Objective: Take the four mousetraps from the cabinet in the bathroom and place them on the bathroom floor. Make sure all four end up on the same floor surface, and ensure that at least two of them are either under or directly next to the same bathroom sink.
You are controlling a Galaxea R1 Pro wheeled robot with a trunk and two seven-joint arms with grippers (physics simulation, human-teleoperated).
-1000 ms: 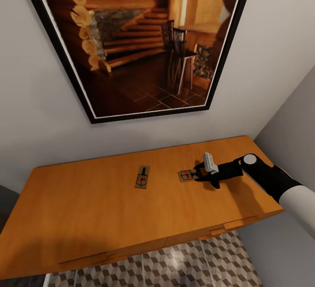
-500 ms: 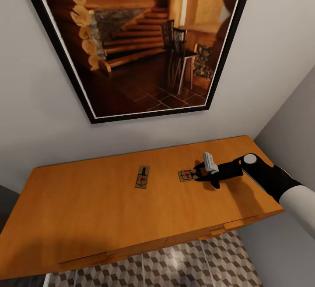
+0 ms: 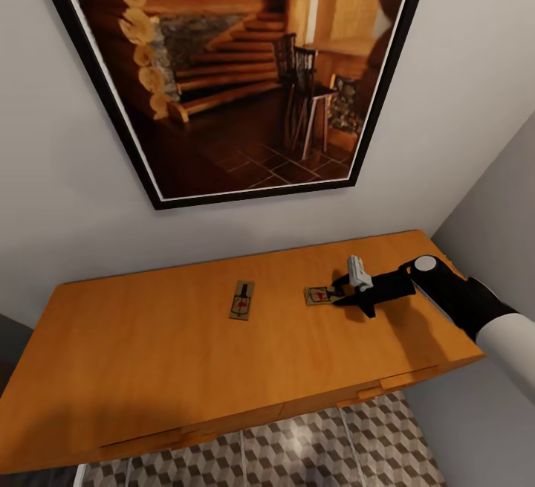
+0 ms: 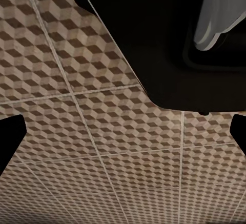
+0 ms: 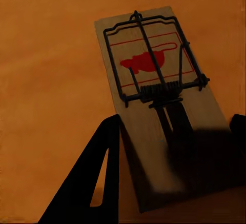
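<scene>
Resting flat on the smooth orange-brown wooden surface of the cabinet [image 3: 186, 338] are two mousetraps. The near mousetrap [image 3: 319, 295] is a thin rectangular pale wood board carrying a dark wire bow, coil spring and bar, with a red mouse silhouette inside a thin red printed outline; no lettering can be read on it. The right tool [image 3: 336, 292] has its black fingers set either side of the end of this board, one wedge-shaped finger [image 5: 95, 183] alongside one long edge and the other just at the opposite edge. Whether the fingers press the wood or stand just off it cannot be told. The second mousetrap [image 3: 241, 300] lies well apart toward the middle of the surface, untouched, its markings too small to read.

On the wall above hangs a black-framed picture [image 3: 245, 71] of a log interior with stairs and chairs.

The bathroom floor [image 4: 77, 126] shows matte tiles printed with brown, beige and white cubes and pale grout lines. The left tool is open and empty.
</scene>
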